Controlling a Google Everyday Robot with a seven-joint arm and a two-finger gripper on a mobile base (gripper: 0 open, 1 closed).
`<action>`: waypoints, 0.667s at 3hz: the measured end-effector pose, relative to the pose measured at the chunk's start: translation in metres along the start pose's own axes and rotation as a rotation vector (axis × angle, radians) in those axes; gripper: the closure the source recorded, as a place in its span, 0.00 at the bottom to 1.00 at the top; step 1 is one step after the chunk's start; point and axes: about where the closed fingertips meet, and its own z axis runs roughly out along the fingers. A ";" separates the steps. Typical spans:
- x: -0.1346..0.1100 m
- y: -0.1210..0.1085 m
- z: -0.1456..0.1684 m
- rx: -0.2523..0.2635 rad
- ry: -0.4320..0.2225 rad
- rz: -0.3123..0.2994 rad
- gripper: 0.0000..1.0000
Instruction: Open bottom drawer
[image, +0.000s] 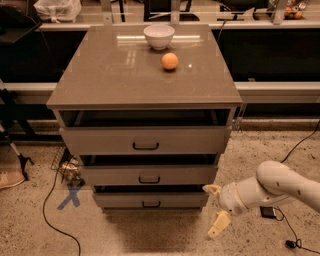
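The bottom drawer is the lowest, narrowest grey-taupe front of the cabinet, with a small black bar handle. It stands pulled out slightly, as do the two drawers above it. My gripper hangs on the white arm to the right of the cabinet, at the height of the bottom drawer and just off its right end. It is open, one cream finger pointing up-left and the other finger angled down. Nothing is held between them.
On the cabinet top stand a white bowl and an orange ball. A black cable and a blue X mark lie on the speckled floor at left. A small dark object lies on the floor at right.
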 end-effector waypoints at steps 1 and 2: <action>0.012 -0.007 0.025 -0.021 0.030 -0.065 0.00; 0.044 -0.021 0.090 -0.082 0.058 -0.204 0.00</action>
